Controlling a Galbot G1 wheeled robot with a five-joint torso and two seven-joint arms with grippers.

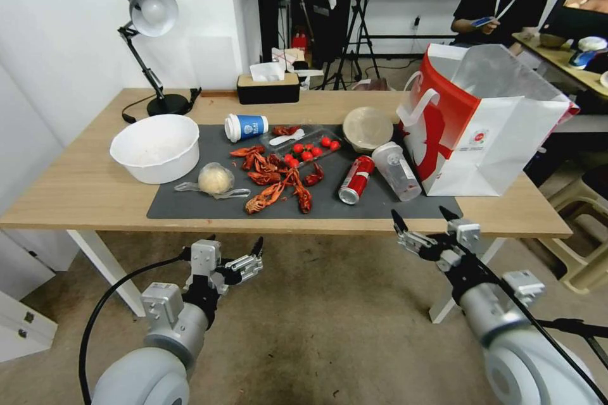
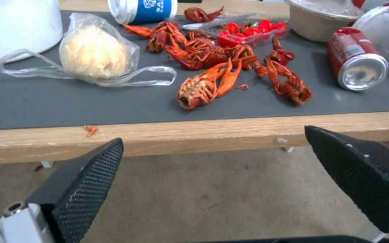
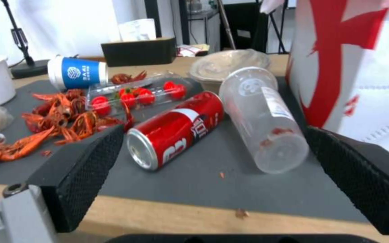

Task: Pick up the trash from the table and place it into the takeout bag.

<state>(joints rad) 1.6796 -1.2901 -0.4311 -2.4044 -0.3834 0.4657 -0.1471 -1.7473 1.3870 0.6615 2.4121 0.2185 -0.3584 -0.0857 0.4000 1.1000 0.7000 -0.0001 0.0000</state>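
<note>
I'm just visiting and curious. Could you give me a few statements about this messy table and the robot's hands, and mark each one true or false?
1. The red soda can lies on its side. True.
2. The clear plastic cup stands upright. False: it lies tipped over beside the can.
3. The left hand grips a crayfish shell. False: it is open and holds nothing, in front of the table.
4. The right hand is open. True.
5. The takeout bag stands upright. True.

From my seat I can't see inside the bag (image 1: 484, 133), its top is cut off in my right wrist view, the white bowl (image 2: 14, 30) is cut off too, and the cup's (image 1: 246, 127) print is too small to read.
</note>
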